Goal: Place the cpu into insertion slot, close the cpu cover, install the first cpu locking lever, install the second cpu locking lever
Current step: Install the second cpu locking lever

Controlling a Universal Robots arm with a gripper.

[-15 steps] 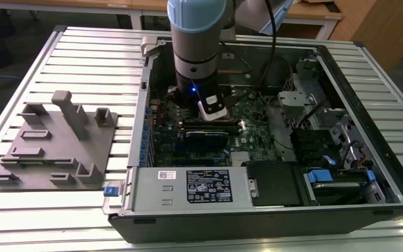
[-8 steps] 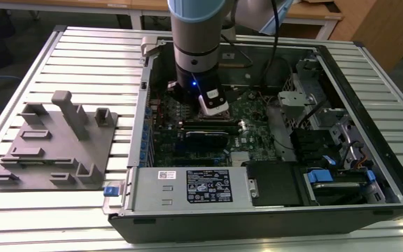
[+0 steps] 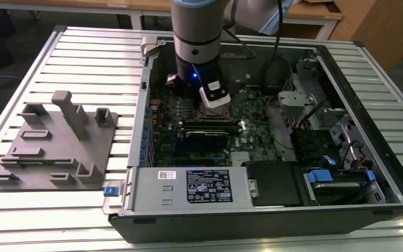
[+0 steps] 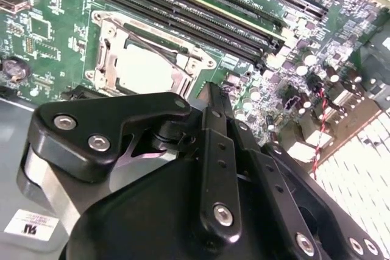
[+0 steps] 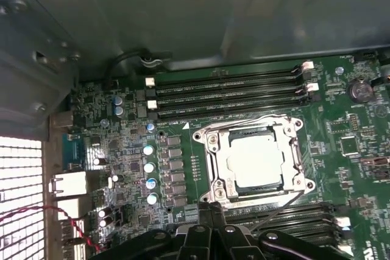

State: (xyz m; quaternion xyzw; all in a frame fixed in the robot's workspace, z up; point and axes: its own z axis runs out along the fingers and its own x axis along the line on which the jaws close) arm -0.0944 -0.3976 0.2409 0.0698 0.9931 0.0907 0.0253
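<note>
While the gripper (image 4: pixel 210 92) hangs just beside the insertion slot (image 5: pixel 256 159) with its fingers pressed together, the cpu (image 5: pixel 258 161) lies seated inside. Its pale silvery top shows through the cpu cover (image 5: pixel 214 165), a shiny metal frame lying flat around it.

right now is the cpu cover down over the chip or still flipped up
Down. In both wrist views the cpu cover lies flat around the cpu, whose pale top shows through its cut-out. Whether the levers are latched: cannot tell.

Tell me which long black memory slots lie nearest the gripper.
The bank of slots on the gripper's side of the cpu, right beside the fingertips. The other bank lies beyond the socket, towards the grey case wall.
</note>
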